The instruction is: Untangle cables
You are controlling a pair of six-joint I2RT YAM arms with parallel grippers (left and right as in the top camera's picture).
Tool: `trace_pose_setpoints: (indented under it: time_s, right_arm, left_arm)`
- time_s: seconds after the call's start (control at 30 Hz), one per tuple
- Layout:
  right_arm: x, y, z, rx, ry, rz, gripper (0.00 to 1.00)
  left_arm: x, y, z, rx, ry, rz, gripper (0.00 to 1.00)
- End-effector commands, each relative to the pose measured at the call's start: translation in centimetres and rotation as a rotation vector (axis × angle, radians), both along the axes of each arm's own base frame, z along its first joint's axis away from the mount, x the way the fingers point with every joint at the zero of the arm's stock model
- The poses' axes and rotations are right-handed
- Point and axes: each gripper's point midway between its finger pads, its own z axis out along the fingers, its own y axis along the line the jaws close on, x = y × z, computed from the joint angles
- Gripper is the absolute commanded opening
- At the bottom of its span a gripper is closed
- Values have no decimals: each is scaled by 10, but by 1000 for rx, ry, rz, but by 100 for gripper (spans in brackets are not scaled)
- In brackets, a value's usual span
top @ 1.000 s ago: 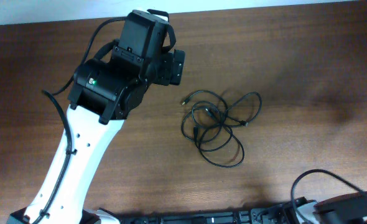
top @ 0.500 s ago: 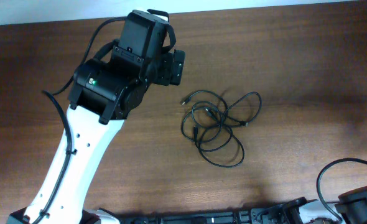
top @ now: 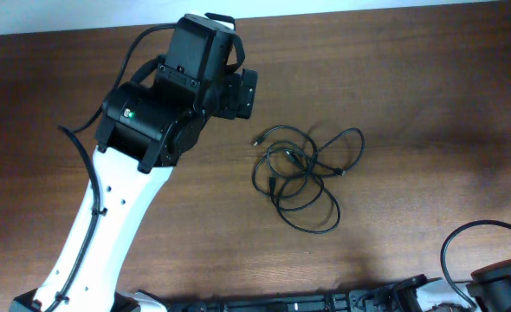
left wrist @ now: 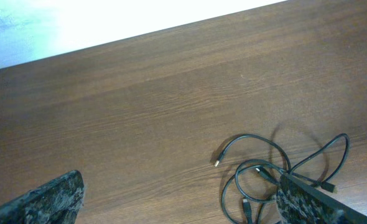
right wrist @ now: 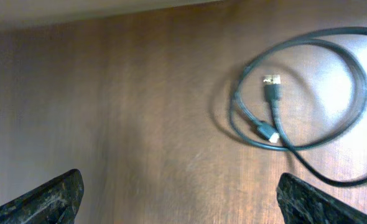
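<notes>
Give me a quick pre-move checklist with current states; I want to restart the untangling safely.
1. Cables lying free on the table, nothing holding them: ok.
2. Cables separated: not ok, loops overlap in one bundle.
3. Left gripper open and empty: ok.
4. Right gripper open and empty: ok.
5. A plug end visible to aim for: ok.
6. Knots inside the bundle: cannot tell.

Saw looped cables (right wrist: 308, 93) upper right on wood table (right wrist: 140, 112), two plug ends inside loop; fingertips (right wrist: 53, 196) spread wide at btm corners.
</notes>
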Motion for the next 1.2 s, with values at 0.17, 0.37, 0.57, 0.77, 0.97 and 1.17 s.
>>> trace_pose_setpoints:
  time_s: [0.17,0.37,0.57,0.77,0.97,1.17]
  right_arm:
    - [60,59,68,-133,-304,509,99]
    - [83,108,62,-57,-293,679,99]
    - [131,180,55,34,-281,921,99]
    - [153,273,42,189,-200,1166,99]
    - [166,359,42,255,-186,1418,98]
    - [163,437,43,276,-171,1669,99]
  left_arm:
    - [1,3,6,-9,-13,19,99]
    - [1,3,6,-9,-13,19,99]
    - [1,3,6,-9,-13,19,99]
    - [1,3,6,-9,-13,19,99]
    - [1,3,6,-9,-13,19,99]
    - [1,3,6,-9,-13,19,99]
